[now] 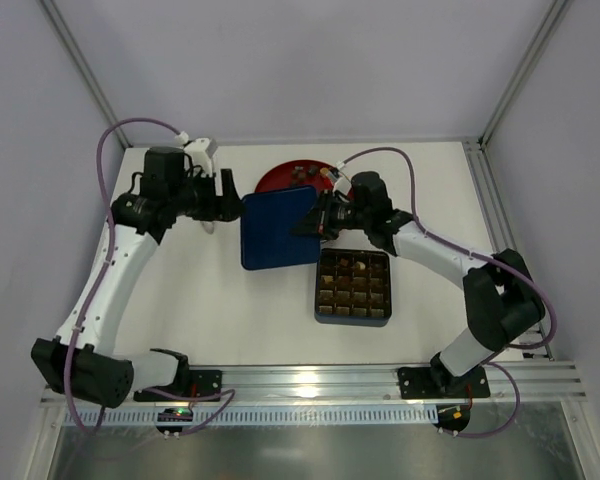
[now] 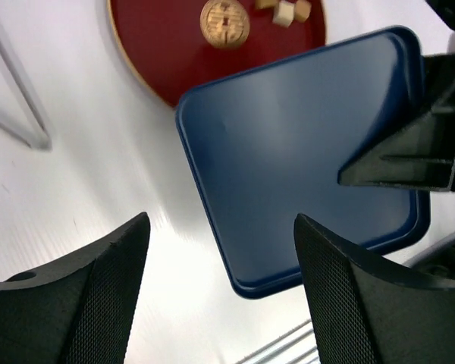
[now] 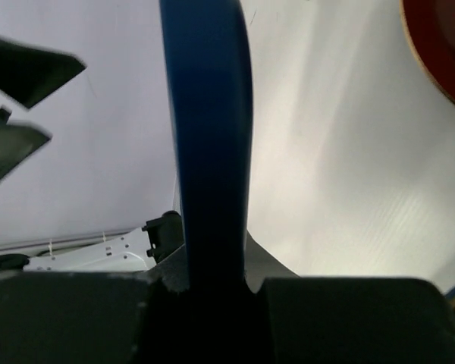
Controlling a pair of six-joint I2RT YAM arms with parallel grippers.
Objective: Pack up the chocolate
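My right gripper point(image 1: 316, 222) is shut on the right edge of the navy blue lid point(image 1: 278, 228), which hangs tilted above the table. In the right wrist view the lid point(image 3: 208, 136) stands edge-on between the jaws of that gripper point(image 3: 212, 282). My left gripper point(image 1: 234, 202) is open at the lid's left edge with nothing in it; the lid point(image 2: 303, 152) lies just beyond the open gripper point(image 2: 221, 296). The dark brown tray point(image 1: 352, 318) holds a few chocolate pieces point(image 1: 352, 265) in its far row. More chocolate point(image 1: 306, 172) lies on the red plate point(image 1: 278, 178).
The red plate point(image 2: 167, 45) is partly covered by the lid and carries a round gold piece point(image 2: 224, 21) and small cream pieces point(image 2: 288, 9). My right gripper's dark finger point(image 2: 409, 152) reaches in over the lid. An aluminium rail point(image 1: 380, 380) runs along the near edge.
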